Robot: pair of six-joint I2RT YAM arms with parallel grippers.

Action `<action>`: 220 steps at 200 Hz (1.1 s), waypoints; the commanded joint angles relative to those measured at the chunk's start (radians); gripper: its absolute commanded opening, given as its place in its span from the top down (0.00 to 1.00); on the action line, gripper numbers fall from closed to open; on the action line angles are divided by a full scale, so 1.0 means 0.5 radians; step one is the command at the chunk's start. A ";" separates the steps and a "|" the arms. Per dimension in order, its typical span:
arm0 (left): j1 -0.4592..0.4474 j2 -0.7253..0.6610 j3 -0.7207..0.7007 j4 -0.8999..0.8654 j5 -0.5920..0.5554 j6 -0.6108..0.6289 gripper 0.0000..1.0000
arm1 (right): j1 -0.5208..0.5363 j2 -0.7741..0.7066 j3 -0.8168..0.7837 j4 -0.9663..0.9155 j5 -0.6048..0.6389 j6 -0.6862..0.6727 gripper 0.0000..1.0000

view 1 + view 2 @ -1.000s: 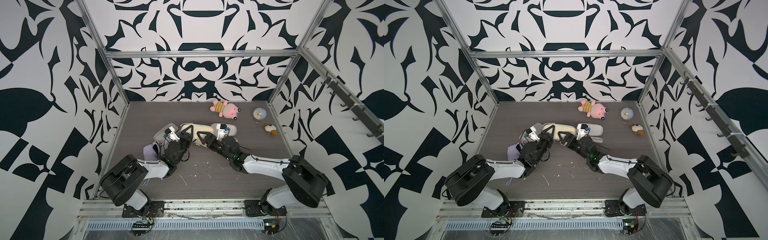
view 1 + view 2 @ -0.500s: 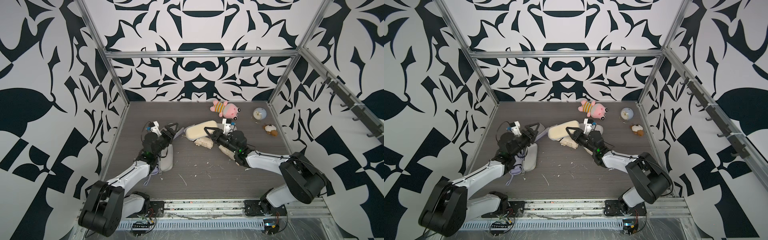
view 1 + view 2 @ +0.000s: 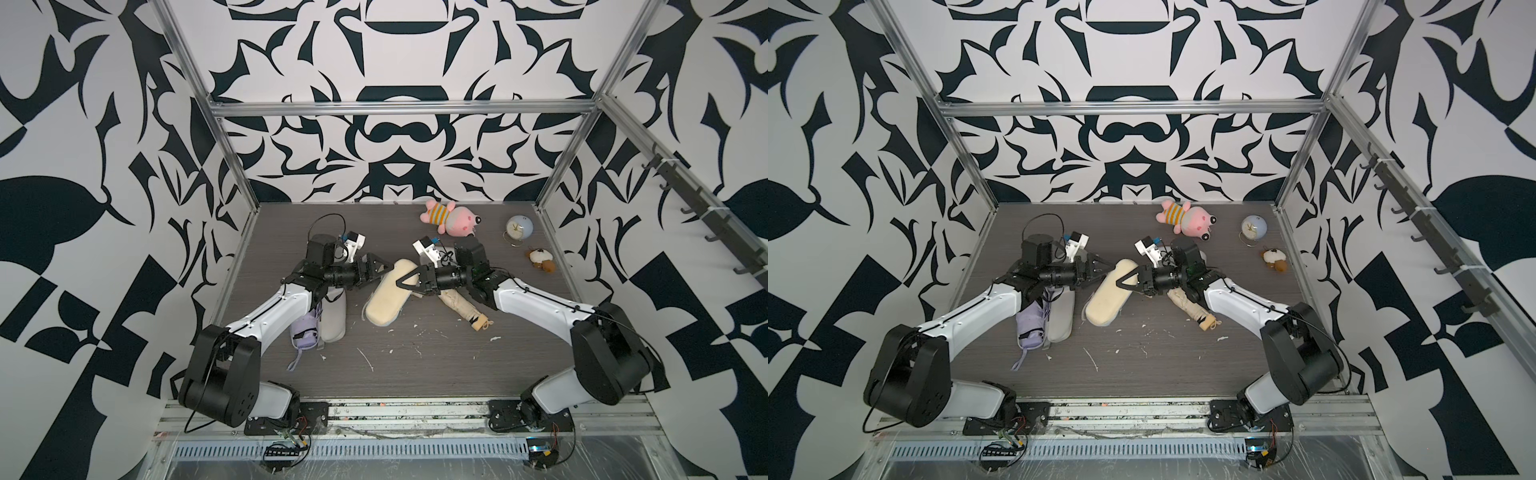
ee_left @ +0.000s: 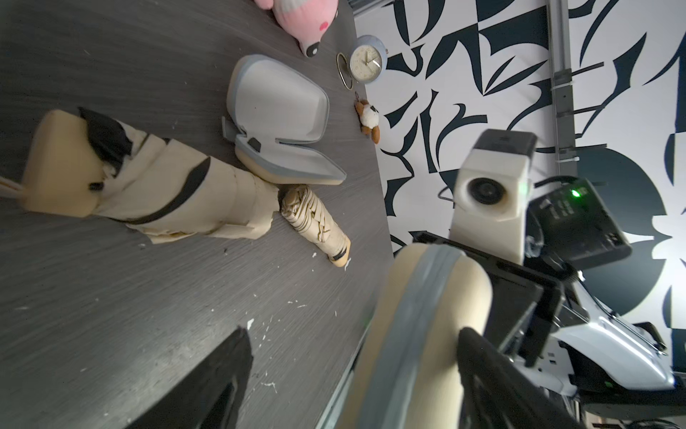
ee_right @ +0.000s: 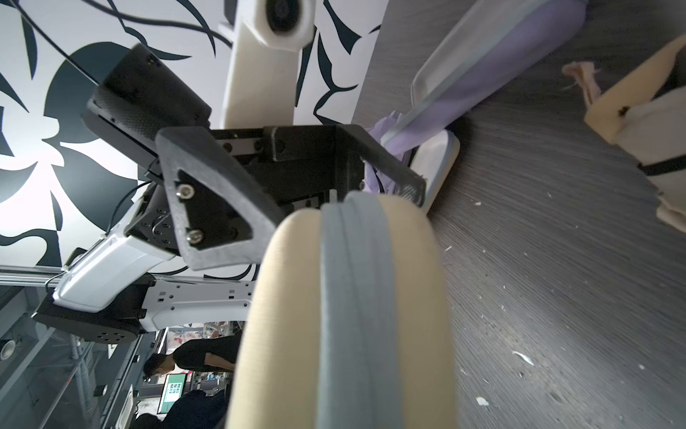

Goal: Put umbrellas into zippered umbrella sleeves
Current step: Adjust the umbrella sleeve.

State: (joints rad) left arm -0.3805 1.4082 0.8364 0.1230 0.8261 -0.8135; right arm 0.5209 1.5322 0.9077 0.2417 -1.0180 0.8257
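Dark tabletop (image 3: 415, 374): right end effector (image 3: 405, 282) clamps beige sleeve (image 3: 384, 307); left end effector (image 3: 380, 274) wide open astride it.

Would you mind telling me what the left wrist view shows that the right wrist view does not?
Only the left wrist view: the pink plush toy, the clock, an open beige sleeve and a small folded umbrella. Only the right wrist view: the lavender sleeve and a person beyond the cell. Both: the zipped beige sleeve up close, and the cream umbrella with black trim.
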 commanded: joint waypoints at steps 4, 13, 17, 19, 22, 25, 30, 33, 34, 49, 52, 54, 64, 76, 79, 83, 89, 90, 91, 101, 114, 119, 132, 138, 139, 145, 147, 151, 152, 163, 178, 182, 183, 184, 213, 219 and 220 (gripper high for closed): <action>-0.041 -0.037 -0.096 0.263 0.279 -0.136 0.19 | -0.034 -0.015 0.171 0.032 -0.186 -0.137 0.93; -0.040 -0.082 -0.167 0.299 0.292 -0.155 0.19 | -0.048 -0.014 0.179 0.034 -0.212 -0.136 0.93; -0.042 -0.103 -0.196 0.302 0.293 -0.153 0.19 | -0.050 -0.014 0.182 0.032 -0.228 -0.135 0.93; -0.041 -0.113 -0.211 0.310 0.294 -0.155 0.19 | -0.052 -0.015 0.183 0.032 -0.232 -0.135 0.93; -0.040 -0.130 -0.234 0.315 0.297 -0.155 0.19 | -0.053 -0.013 0.185 0.031 -0.244 -0.136 0.93; -0.042 -0.145 -0.252 0.321 0.298 -0.160 0.18 | -0.055 -0.014 0.187 0.030 -0.250 -0.136 0.93; -0.035 -0.167 -0.292 0.335 0.301 -0.167 0.17 | -0.057 -0.014 0.191 0.022 -0.263 -0.140 0.93; -0.032 -0.182 -0.311 0.340 0.304 -0.170 0.17 | -0.057 -0.017 0.193 0.019 -0.268 -0.144 0.93; -0.031 -0.185 -0.317 0.342 0.303 -0.172 0.16 | -0.059 -0.017 0.194 0.016 -0.268 -0.145 0.93; -0.004 -0.243 -0.394 0.362 0.316 -0.174 0.16 | -0.078 -0.027 0.206 -0.020 -0.295 -0.166 0.93; 0.002 -0.249 -0.404 0.368 0.320 -0.177 0.16 | -0.078 -0.026 0.205 -0.018 -0.299 -0.165 0.93; 0.005 -0.251 -0.412 0.372 0.322 -0.173 0.16 | -0.082 -0.027 0.206 -0.020 -0.305 -0.165 0.93; 0.003 -0.252 -0.425 0.404 0.323 -0.173 0.16 | -0.082 -0.019 0.222 -0.023 -0.321 -0.162 0.92; -0.029 -0.236 -0.398 0.459 0.343 -0.204 0.19 | -0.079 0.004 0.246 -0.015 -0.341 -0.143 0.92; -0.041 -0.223 -0.388 0.483 0.353 -0.212 0.20 | -0.077 0.013 0.252 -0.006 -0.346 -0.135 0.93; -0.060 -0.208 -0.378 0.514 0.364 -0.224 0.22 | -0.074 0.023 0.259 0.015 -0.350 -0.113 0.93; -0.092 -0.184 -0.356 0.552 0.376 -0.236 0.24 | -0.072 0.045 0.269 0.046 -0.369 -0.082 0.93; -0.098 -0.181 -0.353 0.558 0.377 -0.237 0.25 | -0.072 0.047 0.271 0.051 -0.372 -0.078 0.93; -0.103 -0.175 -0.350 0.564 0.380 -0.239 0.25 | -0.072 0.051 0.274 0.056 -0.374 -0.072 0.92; -0.144 -0.137 -0.311 0.599 0.393 -0.237 0.30 | -0.071 0.086 0.304 0.075 -0.399 -0.031 0.92; -0.156 -0.083 -0.273 0.632 0.413 -0.245 0.38 | -0.067 0.118 0.337 0.075 -0.425 0.001 0.89; -0.156 -0.062 -0.257 0.633 0.425 -0.248 0.43 | -0.069 0.123 0.341 0.074 -0.431 0.009 0.87; -0.154 -0.012 -0.214 0.636 0.446 -0.245 0.54 | -0.068 0.118 0.334 0.059 -0.428 0.013 0.71; -0.155 0.005 -0.198 0.634 0.449 -0.241 0.60 | -0.071 0.107 0.324 0.047 -0.415 0.012 0.59; -0.154 0.007 -0.198 0.634 0.448 -0.243 0.61 | -0.072 0.103 0.321 0.044 -0.414 0.012 0.58; -0.143 0.017 -0.186 0.628 0.442 -0.239 0.64 | -0.081 0.078 0.297 0.025 -0.395 0.006 0.51; -0.140 0.022 -0.183 0.626 0.441 -0.241 0.64 | -0.087 0.066 0.287 0.017 -0.387 0.003 0.49; -0.128 0.027 -0.180 0.625 0.438 -0.242 0.65 | -0.103 0.041 0.263 -0.002 -0.372 -0.004 0.45; -0.124 0.027 -0.179 0.627 0.437 -0.243 0.65 | -0.106 0.033 0.256 -0.005 -0.366 -0.006 0.44; -0.084 0.030 -0.182 0.643 0.433 -0.255 0.66 | -0.182 -0.065 0.165 -0.090 -0.303 -0.063 0.38; -0.037 0.015 -0.194 0.661 0.367 -0.251 0.66 | -0.320 -0.241 -0.005 -0.264 -0.103 -0.200 0.35; -0.027 0.013 -0.193 0.673 0.348 -0.254 0.66 | -0.345 -0.272 -0.036 -0.302 -0.051 -0.236 0.34; -0.024 0.014 -0.193 0.675 0.344 -0.254 0.66 | -0.351 -0.288 -0.048 -0.321 -0.025 -0.255 0.34; -0.023 0.013 -0.192 0.679 0.337 -0.255 0.66 | -0.364 -0.312 -0.070 -0.345 0.017 -0.283 0.35; -0.012 0.047 -0.190 0.851 0.144 -0.316 0.65 | -0.146 -0.710 -0.446 -0.387 1.051 -0.844 0.50; -0.015 0.061 -0.183 0.911 0.123 -0.357 0.65 | -0.014 -0.781 -0.510 -0.335 1.317 -0.992 0.54; -0.015 0.064 -0.182 0.919 0.122 -0.362 0.65 | 0.009 -0.791 -0.520 -0.323 1.355 -1.021 0.54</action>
State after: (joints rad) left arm -0.3882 1.4220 0.7162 0.4374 0.9524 -0.9546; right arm 0.3588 1.2644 0.7551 0.0792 -0.8154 0.6163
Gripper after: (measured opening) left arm 0.391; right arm 0.511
